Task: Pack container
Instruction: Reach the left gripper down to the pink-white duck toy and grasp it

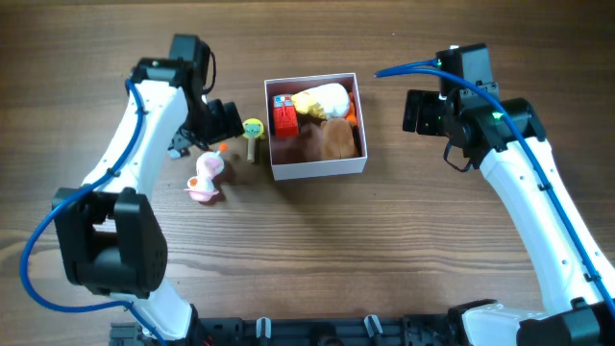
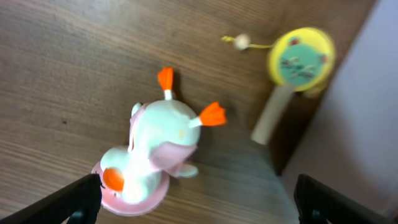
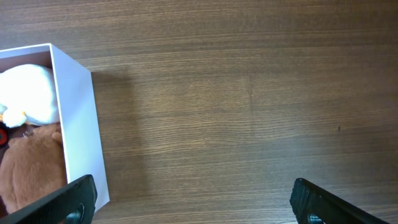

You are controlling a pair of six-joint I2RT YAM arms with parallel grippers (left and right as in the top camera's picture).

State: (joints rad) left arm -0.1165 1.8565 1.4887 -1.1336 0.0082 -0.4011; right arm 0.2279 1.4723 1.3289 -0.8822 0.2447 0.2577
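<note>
The left gripper point(image 2: 199, 188), jaws wide and empty, hung directly over a white-and-pink plastic duck toy point(image 2: 155, 149) lying slantwise on the wooden table point(image 1: 384, 240), just left of the half-filled white-walled, pink-lined square container point(image 1: 317, 170), while the right gripper point(image 3: 193, 190), jaws equally wide, idled on the opposite side.

Pink-and-white duck toy point(image 1: 205, 178) on the wooden worktop's point(image 1: 384, 240) left half (orange feet showing), yellow rattle drum point(image 1: 253, 128) just beside it

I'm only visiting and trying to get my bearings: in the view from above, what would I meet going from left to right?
A toy duck → yellow rattle → white box → right gripper.
</note>
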